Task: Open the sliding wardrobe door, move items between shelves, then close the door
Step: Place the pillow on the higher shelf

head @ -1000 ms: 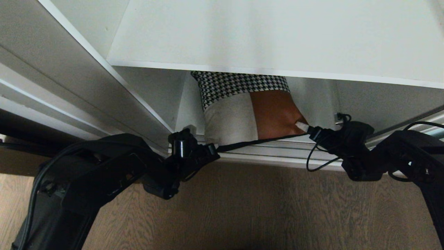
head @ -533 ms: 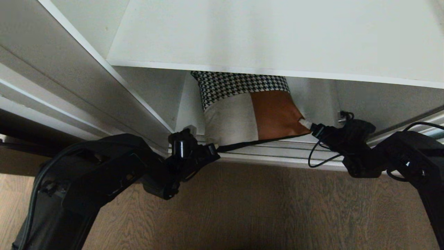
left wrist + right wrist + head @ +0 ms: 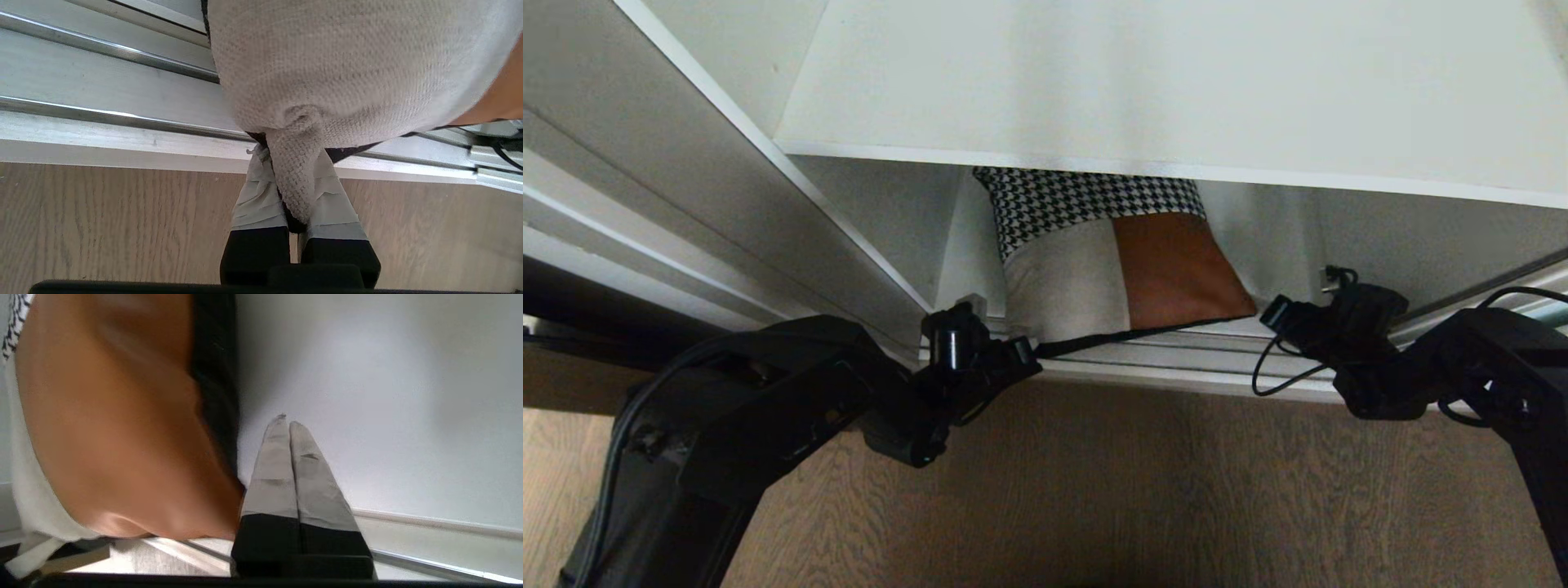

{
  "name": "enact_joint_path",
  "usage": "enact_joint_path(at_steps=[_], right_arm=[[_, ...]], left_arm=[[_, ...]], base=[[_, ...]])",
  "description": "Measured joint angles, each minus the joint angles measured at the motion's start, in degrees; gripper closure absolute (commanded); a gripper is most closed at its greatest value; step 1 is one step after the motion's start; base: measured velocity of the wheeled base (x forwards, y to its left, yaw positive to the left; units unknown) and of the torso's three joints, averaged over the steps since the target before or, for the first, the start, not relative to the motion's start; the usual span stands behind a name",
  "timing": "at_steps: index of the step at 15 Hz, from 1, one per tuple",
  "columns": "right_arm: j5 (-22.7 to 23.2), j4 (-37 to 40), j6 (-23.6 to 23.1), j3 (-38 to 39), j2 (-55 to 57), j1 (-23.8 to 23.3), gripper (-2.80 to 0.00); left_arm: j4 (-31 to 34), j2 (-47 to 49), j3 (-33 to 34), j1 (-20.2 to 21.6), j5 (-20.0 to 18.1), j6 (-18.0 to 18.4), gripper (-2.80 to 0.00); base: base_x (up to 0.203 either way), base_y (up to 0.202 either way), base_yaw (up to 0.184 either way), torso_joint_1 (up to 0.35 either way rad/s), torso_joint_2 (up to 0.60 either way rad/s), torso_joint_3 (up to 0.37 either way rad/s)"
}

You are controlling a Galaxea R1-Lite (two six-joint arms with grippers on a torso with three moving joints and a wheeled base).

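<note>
Patchwork cushion stands on the lowest board of the open wardrobe, tucked under a white shelf and leaning back into the compartment, its houndstooth band uppermost, beige panel toward the robot's left and brown leather patch toward its right. At the cushion's near left corner, the left gripper has its taped fingers clamped on a pinch of the beige fabric (the black backing shows between them), just over the silver door track that runs along the wardrobe's front edge. The right gripper sits just beside the cushion's near right corner, next to the black edge of the backing; its jaws are pressed together with nothing between them, and its tips point at the plain white interior wall. Wood-grain floor fills the foreground of the head view, below both black arms.
</note>
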Motion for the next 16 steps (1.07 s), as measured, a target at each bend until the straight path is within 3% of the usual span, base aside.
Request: enact_joint_path(at_steps=[6,9,12,13,16], right_arm=[[4.76,0.15,0.18,8.27,-4.83,0.41,0.00],[4.88,1.67,0.81,9.24,-5.88,0.48,0.00],[7.27,8.41,0.98,9.38,-7.60,0.59,0.00],[8.09,9.29,0.92,9.50,-8.00,0.57,-2.80],[8.24,3.22,0.81,11.30,-8.16,0.52,-2.80]], left_arm=[[2.32,0.53,-1.68,0.00,0.70,0.50,0.00],[2.28,0.58,-1.41,0.00,0.66,0.50,0.00],[2.37,0.66,-1.43,0.00,0.57,0.51,0.00],[2.39,0.68,-1.47,0.00,0.58,0.50,0.00],[2.34,0.59,-1.30,0.00,0.55,0.52,0.00]], base=[[0.000,0.000,0.000,0.000,0.00,0.000],[0.000,0.000,0.000,0.000,0.00,0.000],[0.000,0.000,0.000,0.000,0.00,0.000],[0.000,0.000,0.000,0.000,0.00,0.000],[0.000,0.000,0.000,0.000,0.00,0.000]])
